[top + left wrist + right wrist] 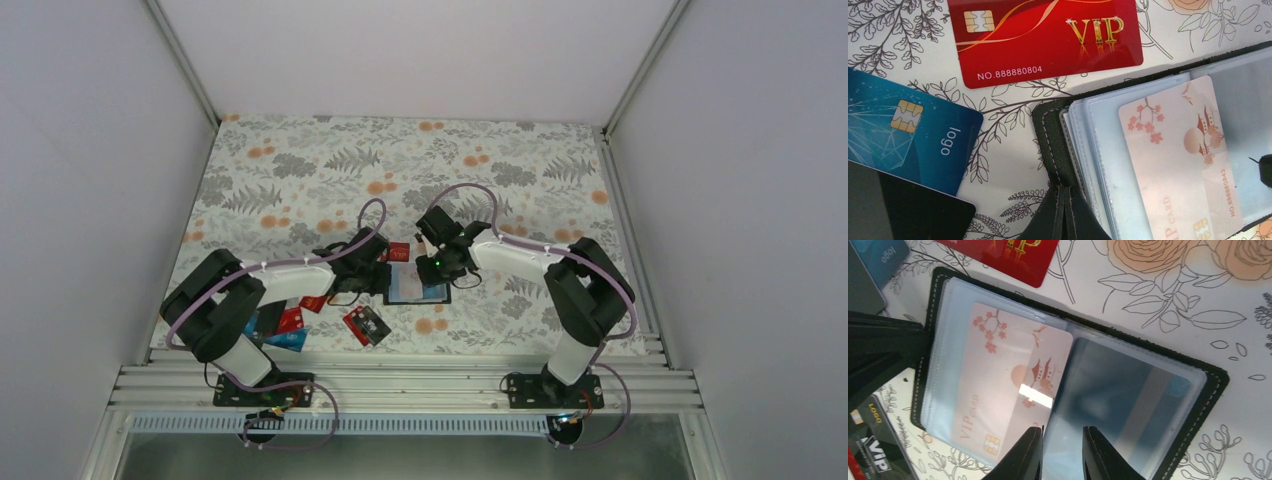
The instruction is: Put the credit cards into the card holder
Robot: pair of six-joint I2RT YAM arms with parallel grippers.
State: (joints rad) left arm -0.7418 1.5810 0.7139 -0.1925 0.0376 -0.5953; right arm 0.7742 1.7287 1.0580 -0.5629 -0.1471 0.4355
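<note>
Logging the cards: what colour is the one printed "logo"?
The logo card is blue with pale web lines, clearest in the left wrist view.

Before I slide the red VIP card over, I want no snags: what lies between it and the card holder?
Nothing: just a strip of bare printed tablecloth separates the red VIP card from the card holder, seen in the left wrist view.
</note>
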